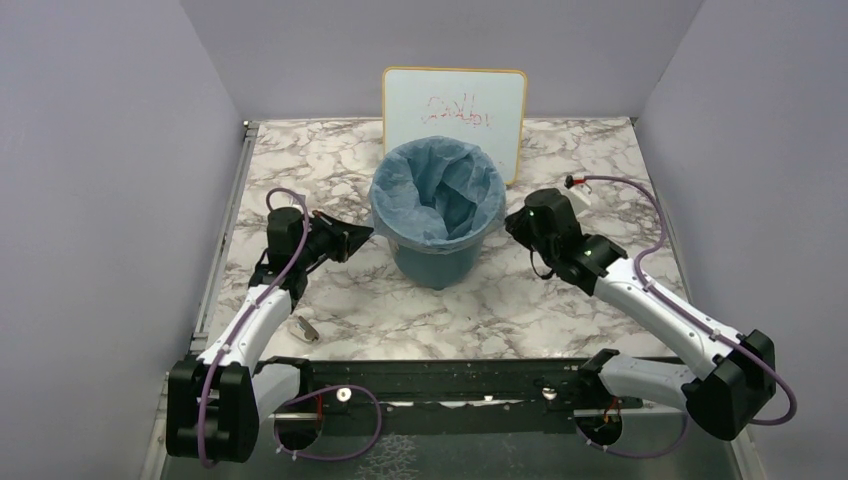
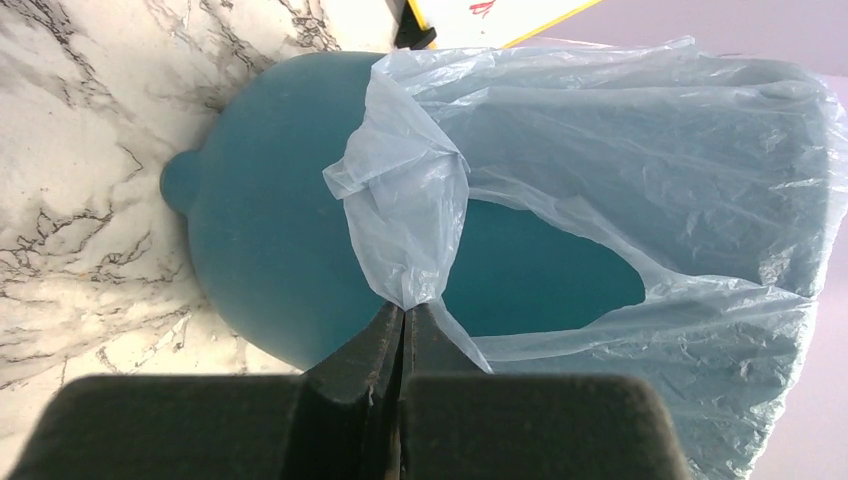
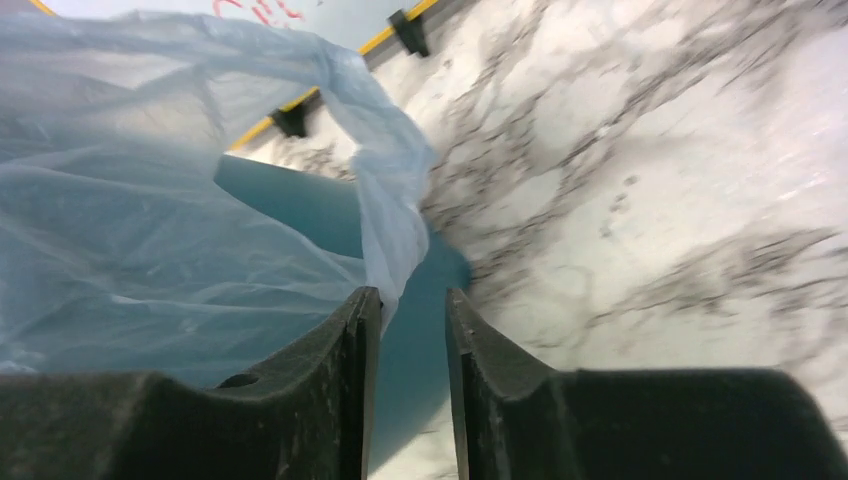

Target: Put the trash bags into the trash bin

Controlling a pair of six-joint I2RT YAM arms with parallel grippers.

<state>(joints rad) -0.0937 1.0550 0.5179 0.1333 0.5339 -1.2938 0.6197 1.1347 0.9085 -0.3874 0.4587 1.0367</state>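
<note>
The trash bin (image 1: 437,250) stands at the centre of the overhead frame on my marble-patterned desk (image 1: 560,310), just in front of the whiteboard (image 1: 454,105) propped against the back wall. The trash bag (image 1: 440,190) lines the trash bin, its pale blue film draped over the rim and sagging into the hollow.

My left tool (image 1: 362,235), at the left of the trash bin, is clenched on a gathered corner of the trash bag; in the left wrist view the film rises out of the pinched fingers (image 2: 365,355) at lower centre and spreads across the teal wall toward the right of the frame.

My right tool (image 1: 513,222) sits at the right edge of the trash bin, its jaws parted with a narrow gap between them. In the right wrist view a fold of the trash bag hangs beside the left-hand finger (image 3: 350,350), not clamped. A small grey object (image 1: 305,328) lies on the desk at lower left.
</note>
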